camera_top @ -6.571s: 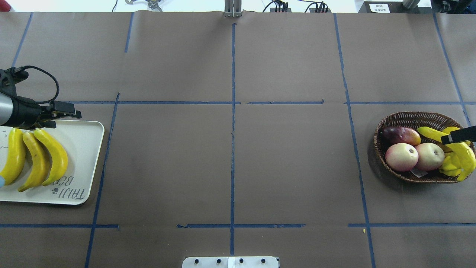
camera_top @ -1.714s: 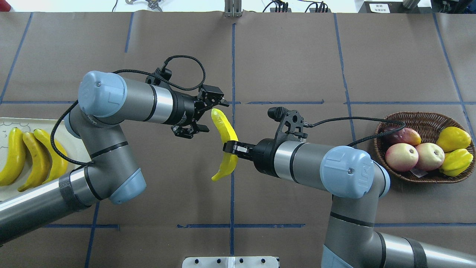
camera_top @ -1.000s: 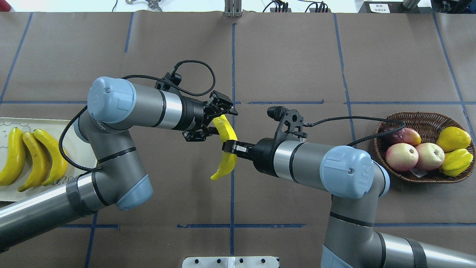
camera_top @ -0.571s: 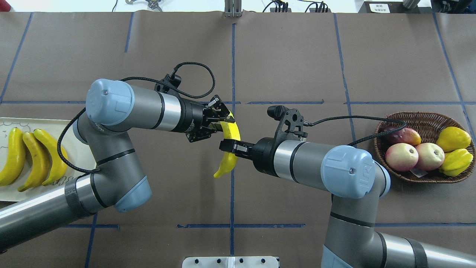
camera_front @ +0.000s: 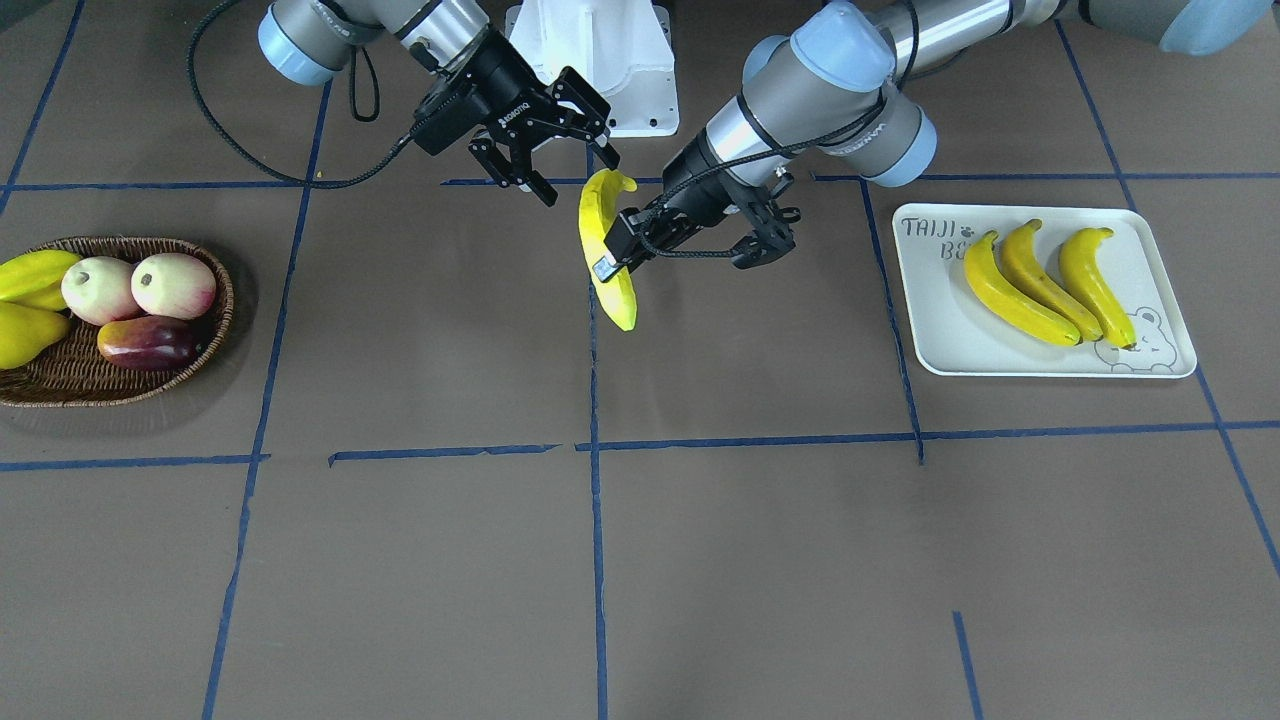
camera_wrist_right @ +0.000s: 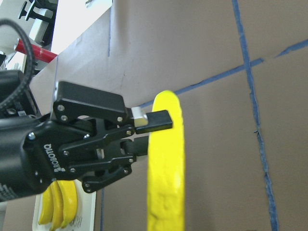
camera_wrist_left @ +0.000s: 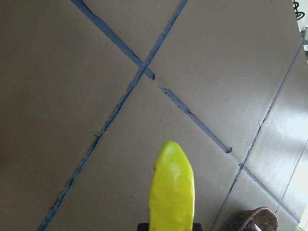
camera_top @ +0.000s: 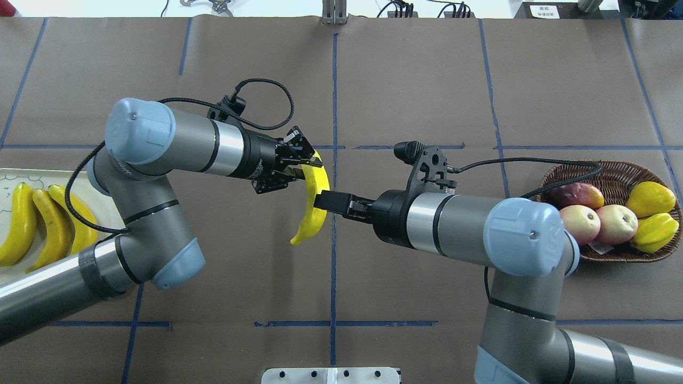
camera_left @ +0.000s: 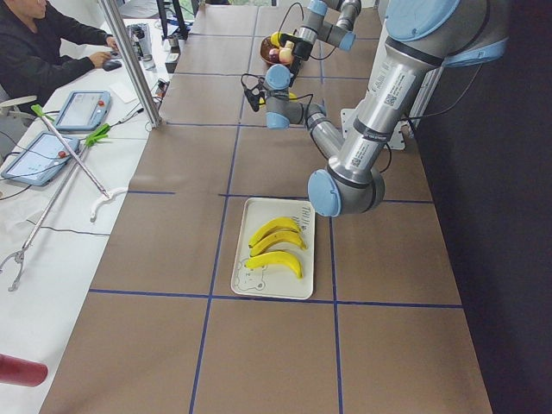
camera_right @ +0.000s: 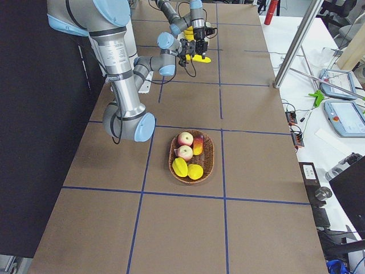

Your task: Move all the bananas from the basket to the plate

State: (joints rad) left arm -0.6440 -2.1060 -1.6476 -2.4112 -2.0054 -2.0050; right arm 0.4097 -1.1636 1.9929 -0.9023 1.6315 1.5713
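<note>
One banana pinched by outstretched left hand

Extends both arms toward mid-table; clamps left gripper around a banana; holds right gripper spread-fingered just beside its upper end.

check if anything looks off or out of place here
Nothing spilled, tipped or damaged. The only unusual sight: one banana in midair over the table's middle, clamped by the left gripper, the right gripper open beside it. Three more bananas lie on the plate; the basket holds other fruit.
</note>
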